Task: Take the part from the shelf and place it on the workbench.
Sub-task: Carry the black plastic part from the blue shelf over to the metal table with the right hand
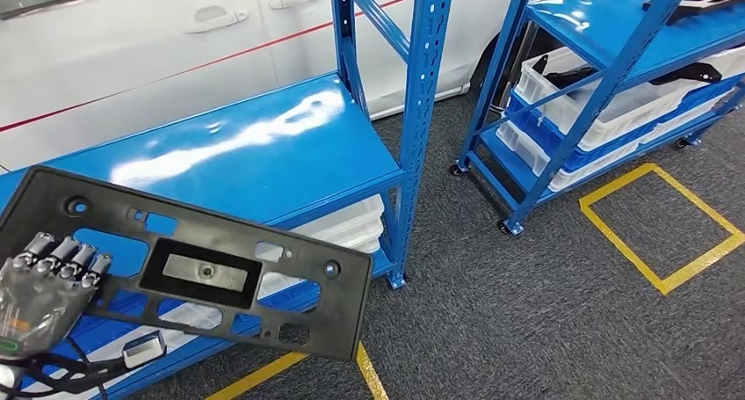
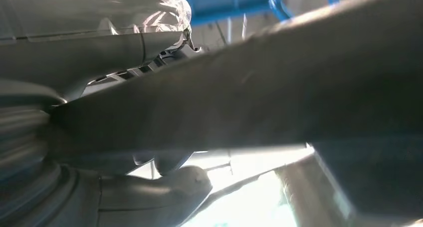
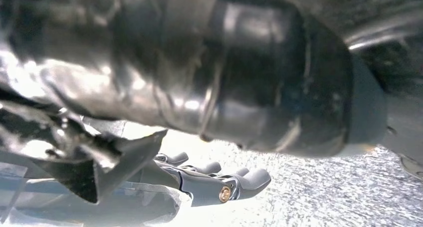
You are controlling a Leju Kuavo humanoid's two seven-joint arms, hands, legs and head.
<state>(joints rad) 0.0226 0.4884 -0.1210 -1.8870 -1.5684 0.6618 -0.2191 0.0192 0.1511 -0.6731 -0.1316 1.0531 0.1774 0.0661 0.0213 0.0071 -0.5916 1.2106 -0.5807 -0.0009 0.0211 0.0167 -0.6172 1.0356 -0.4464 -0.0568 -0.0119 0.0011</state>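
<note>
One black part (image 1: 198, 268) held by our left robot hand (image 1: 44, 286) w/ fingers over its near-left edge, above blue shelf (image 1: 264, 145); right robot hand (image 3: 214, 179) holds nothing, fingers loosely apart.

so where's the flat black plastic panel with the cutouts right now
In the head view the flat black plastic panel sits lower left, gripped at its left end by the left hand, over the front edge of the blue metal shelf.

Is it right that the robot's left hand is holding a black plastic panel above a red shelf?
Not quite: the shelf is blue, not red, as the head view shows. The rest stands: the left hand holds the black plastic panel above it.
</note>
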